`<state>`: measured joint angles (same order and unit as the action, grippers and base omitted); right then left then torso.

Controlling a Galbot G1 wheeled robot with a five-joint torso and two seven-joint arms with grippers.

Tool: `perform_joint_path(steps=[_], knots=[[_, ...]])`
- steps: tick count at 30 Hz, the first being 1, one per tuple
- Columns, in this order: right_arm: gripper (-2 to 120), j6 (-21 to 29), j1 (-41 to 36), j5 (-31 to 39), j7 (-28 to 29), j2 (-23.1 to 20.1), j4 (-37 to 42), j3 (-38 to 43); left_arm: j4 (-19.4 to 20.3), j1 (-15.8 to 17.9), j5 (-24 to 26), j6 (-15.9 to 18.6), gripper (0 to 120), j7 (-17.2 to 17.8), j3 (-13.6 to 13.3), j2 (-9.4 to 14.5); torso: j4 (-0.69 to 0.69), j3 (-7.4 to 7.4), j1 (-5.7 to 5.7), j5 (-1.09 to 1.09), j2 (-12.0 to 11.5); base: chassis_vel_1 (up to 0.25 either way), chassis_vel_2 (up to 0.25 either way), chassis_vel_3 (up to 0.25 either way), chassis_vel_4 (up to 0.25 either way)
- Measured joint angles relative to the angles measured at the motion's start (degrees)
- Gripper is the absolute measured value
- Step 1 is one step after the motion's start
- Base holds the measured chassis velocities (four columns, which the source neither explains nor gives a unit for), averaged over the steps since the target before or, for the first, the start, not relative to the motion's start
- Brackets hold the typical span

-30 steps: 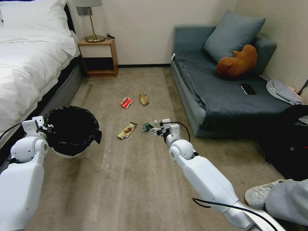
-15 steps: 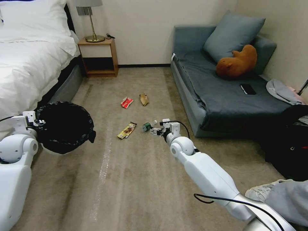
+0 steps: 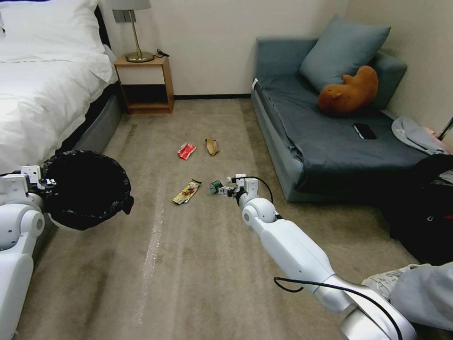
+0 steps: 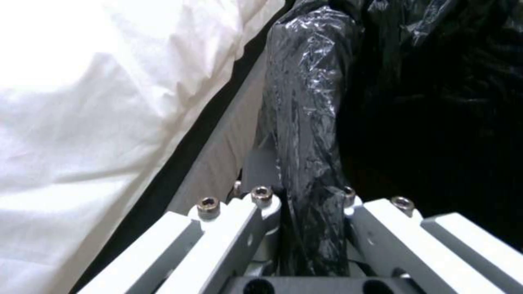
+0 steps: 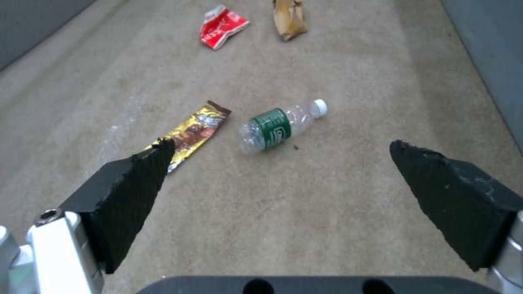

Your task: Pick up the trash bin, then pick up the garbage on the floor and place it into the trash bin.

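My left gripper [image 3: 41,181] is shut on the rim of the trash bin [image 3: 87,189], a white bin lined with a black bag [image 4: 308,134], held above the carpet beside the bed. My right gripper [image 3: 225,190] hangs open well above the floor, close to the small clear bottle [image 3: 216,186] with a green label [image 5: 272,128]. The bottle lies ahead of the open black pads [image 5: 136,183]. A gold-brown wrapper [image 3: 186,191] [image 5: 192,134] lies next to the bottle. Farther off lie a red-and-white packet [image 3: 186,150] [image 5: 222,26] and a tan paper wrapper [image 3: 212,146] [image 5: 289,18].
A white bed [image 3: 42,89] is at the left, a wooden nightstand [image 3: 145,82] with a lamp at the back wall. A blue-grey sofa [image 3: 330,127] with a pillow, a brown plush toy and a black phone [image 3: 364,131] is at the right. A person's shoe [image 3: 384,285] is at the lower right.
My left arm has carried the trash bin leftward, toward the bed. My right gripper has shifted slightly left toward the bottle.
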<state>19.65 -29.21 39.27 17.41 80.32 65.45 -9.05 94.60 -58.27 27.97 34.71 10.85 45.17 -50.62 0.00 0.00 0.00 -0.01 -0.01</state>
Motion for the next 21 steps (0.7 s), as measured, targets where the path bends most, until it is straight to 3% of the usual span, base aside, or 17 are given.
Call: perform_joint_path(steps=[12, 21], knots=[[100, -0.9, 0.3, -1.9, -1.7, -0.2, -3.1, 3.2, -1.3, 0.7, 0.1, -0.6, 3, 0.5, 0.2, -0.5, 0.00, 0.00, 0.00, 0.00, 0.0, 0.000, 0.000, 0.000, 0.000], [100, -0.9, -1.2, -4.5, -1.6, -1.5, -3.7, 7.6, -2.2, 2.7, 0.8, -1.2, 3, 1.2, -1.4, -2.0, -0.01, 0.00, 0.00, 0.02, 0.0, 0.000, 0.000, 0.000, 0.000]])
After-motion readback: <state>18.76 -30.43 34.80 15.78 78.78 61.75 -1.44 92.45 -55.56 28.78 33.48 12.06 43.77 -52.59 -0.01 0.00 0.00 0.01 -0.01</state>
